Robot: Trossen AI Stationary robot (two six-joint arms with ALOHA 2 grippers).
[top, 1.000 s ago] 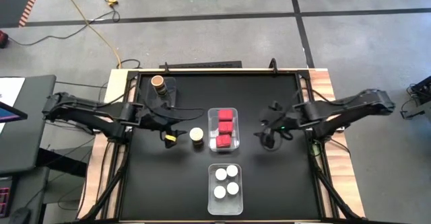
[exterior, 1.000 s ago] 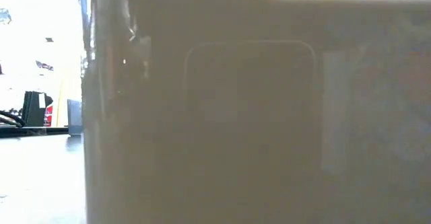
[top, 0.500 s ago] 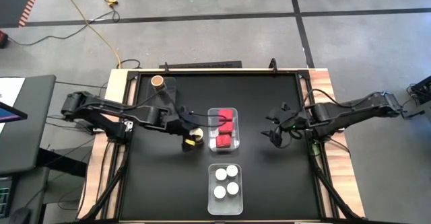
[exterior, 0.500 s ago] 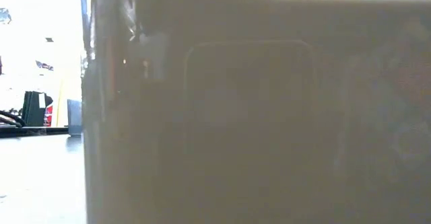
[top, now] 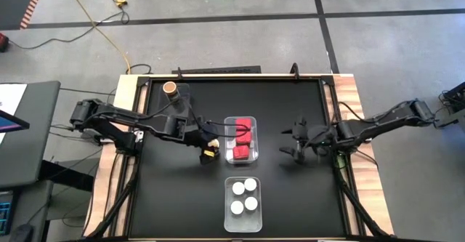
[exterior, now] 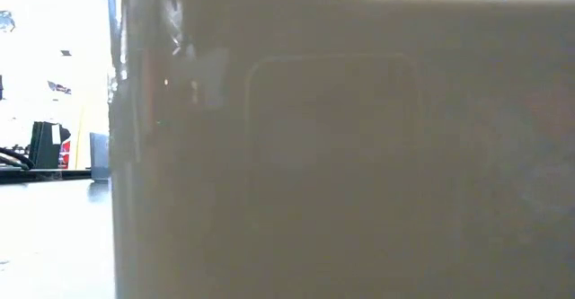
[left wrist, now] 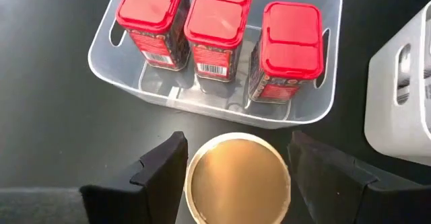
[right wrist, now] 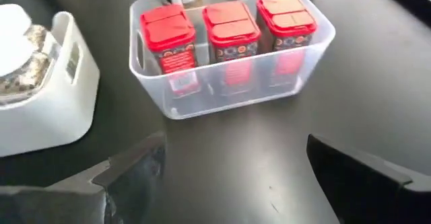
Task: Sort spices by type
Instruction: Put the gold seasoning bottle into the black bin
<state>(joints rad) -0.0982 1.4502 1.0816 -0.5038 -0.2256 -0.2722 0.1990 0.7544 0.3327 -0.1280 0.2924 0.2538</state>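
Observation:
In the high view, three red boxy spices (top: 242, 138) stand in a clear tub, and several white-lidded jars (top: 243, 196) stand in a white tub nearer the near edge. One brown-topped jar (top: 171, 88) stands at the far left. My left gripper (top: 209, 150) is over a second brown-topped jar (left wrist: 237, 180), open, with a finger (left wrist: 165, 170) close on either side of its lid. My right gripper (top: 294, 144) hangs open to the right of the red boxes (right wrist: 232, 29) and touches nothing. My left gripper comes at the brown-topped jar from above and from the table's left, and its fingers flank the lid's rim (left wrist: 192, 183). Whether they touch the jar I cannot tell. The jar stands upright on the black table.
The clear tub's wall (left wrist: 222, 106) is just beyond the jar, and the white tub (left wrist: 404, 83) lies to one side. The low view is filled by a pale tub wall (exterior: 341, 155). The black tabletop (top: 182, 198) lies between the tubs and the left edge.
My left gripper has moved toward the table's right, from beside the brown-topped jar to over it, and now straddles it. The jar has stayed in place. My right arm has come down a little.

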